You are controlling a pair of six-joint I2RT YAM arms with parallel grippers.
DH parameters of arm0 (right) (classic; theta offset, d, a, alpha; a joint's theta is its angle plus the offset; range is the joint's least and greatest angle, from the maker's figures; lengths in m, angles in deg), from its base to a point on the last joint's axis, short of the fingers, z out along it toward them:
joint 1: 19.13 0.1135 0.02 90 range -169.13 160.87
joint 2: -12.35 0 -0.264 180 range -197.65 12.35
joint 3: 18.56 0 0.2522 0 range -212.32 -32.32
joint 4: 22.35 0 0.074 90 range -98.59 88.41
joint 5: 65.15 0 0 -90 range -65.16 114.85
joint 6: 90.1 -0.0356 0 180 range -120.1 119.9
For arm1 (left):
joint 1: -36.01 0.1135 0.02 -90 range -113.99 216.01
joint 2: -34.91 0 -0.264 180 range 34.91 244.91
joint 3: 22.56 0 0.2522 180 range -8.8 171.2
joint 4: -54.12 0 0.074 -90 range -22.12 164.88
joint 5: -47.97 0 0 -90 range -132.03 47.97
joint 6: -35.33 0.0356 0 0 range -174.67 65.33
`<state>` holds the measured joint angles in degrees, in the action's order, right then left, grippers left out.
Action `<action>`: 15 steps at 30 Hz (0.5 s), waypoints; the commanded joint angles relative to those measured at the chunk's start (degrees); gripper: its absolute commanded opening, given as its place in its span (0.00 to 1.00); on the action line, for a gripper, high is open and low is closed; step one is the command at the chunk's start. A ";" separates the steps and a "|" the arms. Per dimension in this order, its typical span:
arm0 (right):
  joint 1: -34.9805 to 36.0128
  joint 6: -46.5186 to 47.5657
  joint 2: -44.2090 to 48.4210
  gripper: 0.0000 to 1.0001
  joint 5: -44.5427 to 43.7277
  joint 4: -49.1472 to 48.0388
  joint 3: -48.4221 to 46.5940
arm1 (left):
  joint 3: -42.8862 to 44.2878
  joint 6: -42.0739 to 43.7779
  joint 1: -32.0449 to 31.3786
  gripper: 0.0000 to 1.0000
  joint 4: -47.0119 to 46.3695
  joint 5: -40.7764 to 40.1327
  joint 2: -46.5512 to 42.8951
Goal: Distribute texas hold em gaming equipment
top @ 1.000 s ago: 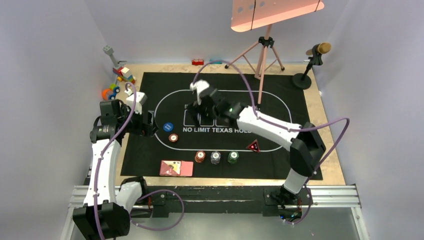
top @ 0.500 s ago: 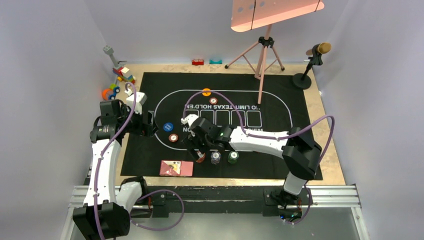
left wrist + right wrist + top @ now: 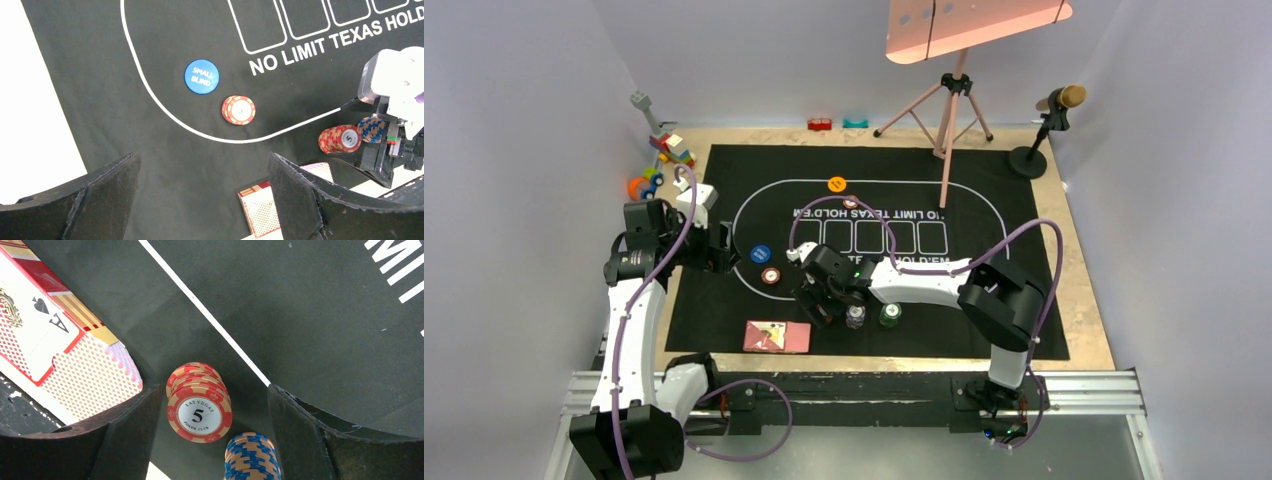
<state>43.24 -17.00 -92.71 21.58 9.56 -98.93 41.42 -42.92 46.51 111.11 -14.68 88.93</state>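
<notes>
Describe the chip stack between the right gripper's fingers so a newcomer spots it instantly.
On the black mat, look along its near edge for the row of chip stacks right of the pink-backed cards. The red stack is the one nearest the cards: tan stripes and a 5 on top, unlike the blue-and-tan stack beside it.

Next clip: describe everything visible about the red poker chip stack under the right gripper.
The red chip stack is a short pile of several round, plastic-looking chips, red with cream edge stripes. The top chip's white centre reads LAS VEGAS 5 POKER CLUB. It stands upright on the black mat, just outside the white oval line, between the open jaws of the right gripper, with a narrow gap on each side. A blue-and-tan stack stands close beside it; the card pack lies opposite.
</notes>
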 commanded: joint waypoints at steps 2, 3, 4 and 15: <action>0.30 -0.33 -0.05 0.76 0.93 -2.37 -0.28 | -0.29 1.28 0.42 1.00 -2.00 0.97 -0.80; 0.36 -0.38 -0.10 0.74 0.98 -2.35 -0.22 | -0.29 1.28 0.43 1.00 -2.01 0.95 -0.84; 0.31 -0.34 -0.19 0.73 1.05 -2.40 -0.33 | -0.29 1.33 0.46 1.00 -2.06 0.95 -0.84; 0.30 -0.79 1.16 0.61 0.63 -1.95 -0.62 | -0.29 1.17 0.48 1.00 -2.12 0.87 -0.84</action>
<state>43.24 -17.14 -93.30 21.67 8.54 -98.93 41.42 -42.92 46.51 110.78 -14.70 88.91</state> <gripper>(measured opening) 0.630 0.995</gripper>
